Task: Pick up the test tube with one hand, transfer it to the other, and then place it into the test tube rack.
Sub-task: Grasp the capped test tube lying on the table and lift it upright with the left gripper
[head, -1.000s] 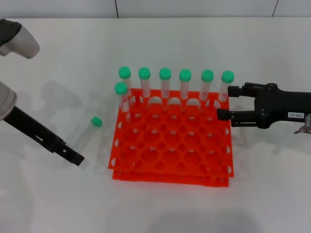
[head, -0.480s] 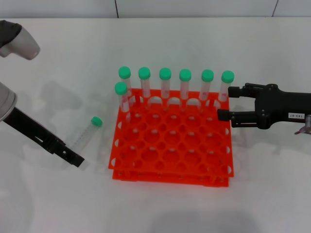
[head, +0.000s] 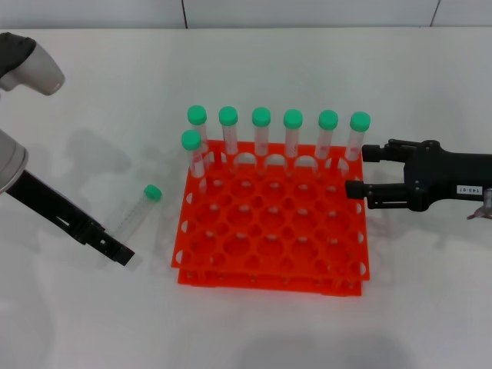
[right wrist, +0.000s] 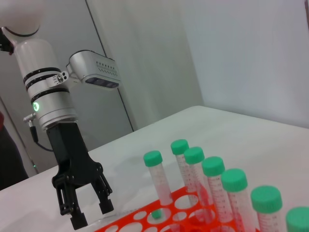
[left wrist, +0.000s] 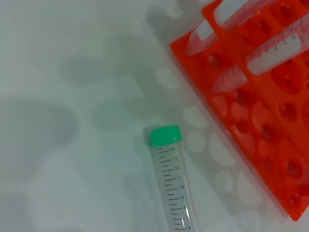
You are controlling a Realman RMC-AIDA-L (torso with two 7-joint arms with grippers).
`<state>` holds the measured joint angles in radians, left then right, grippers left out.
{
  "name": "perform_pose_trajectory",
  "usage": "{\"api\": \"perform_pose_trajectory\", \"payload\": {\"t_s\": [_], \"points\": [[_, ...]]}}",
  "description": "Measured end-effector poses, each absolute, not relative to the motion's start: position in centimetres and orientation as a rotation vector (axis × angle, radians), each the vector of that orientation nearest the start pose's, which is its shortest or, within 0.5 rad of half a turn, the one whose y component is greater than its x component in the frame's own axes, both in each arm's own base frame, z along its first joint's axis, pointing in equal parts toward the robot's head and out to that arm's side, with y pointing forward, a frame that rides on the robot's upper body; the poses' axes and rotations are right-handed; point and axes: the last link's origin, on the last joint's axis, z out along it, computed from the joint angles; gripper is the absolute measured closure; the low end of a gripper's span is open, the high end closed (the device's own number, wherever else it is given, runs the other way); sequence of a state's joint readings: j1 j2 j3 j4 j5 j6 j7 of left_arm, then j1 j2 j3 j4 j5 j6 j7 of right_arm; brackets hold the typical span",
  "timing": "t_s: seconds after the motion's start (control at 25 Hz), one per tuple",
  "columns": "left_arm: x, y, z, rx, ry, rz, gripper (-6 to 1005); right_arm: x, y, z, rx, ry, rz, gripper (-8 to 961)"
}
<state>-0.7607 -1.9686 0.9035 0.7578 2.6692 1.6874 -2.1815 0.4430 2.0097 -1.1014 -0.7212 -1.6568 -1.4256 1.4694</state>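
From where I sat, the job had hardly begun. The slim clear plastic test tube with the green screw cap lay flat on the white table, just left of the bright orange-red square plastic rack with round holes, not touching it. Nothing was holding it.

My left black two-finger gripper hung low beside the tube's bottom end with its fingers spread apart and nothing between them (the right wrist camera showed that best). The right black gripper with the small white label waited at the rack's right edge, its two fingers apart and empty too.

So I judged that everything was left to do: the pick-up, the pass from one gripper to the other, and the drop into a hole.

I counted eight tubes in all. Seven green-capped tubes stood up in the rack, six along the far row and one just in front at the left end. One lay on the table. There was one rack and two grippers.
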Motion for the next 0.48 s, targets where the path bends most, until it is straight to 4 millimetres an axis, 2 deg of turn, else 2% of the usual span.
{"api": "perform_pose_trajectory", "payload": {"t_s": [0.48], "points": [[-26.63,35.25,2.91,-2.746,-1.307,0.517,125,25.65,32.96,-0.32,-2.737,0.652,0.699,124]]}}
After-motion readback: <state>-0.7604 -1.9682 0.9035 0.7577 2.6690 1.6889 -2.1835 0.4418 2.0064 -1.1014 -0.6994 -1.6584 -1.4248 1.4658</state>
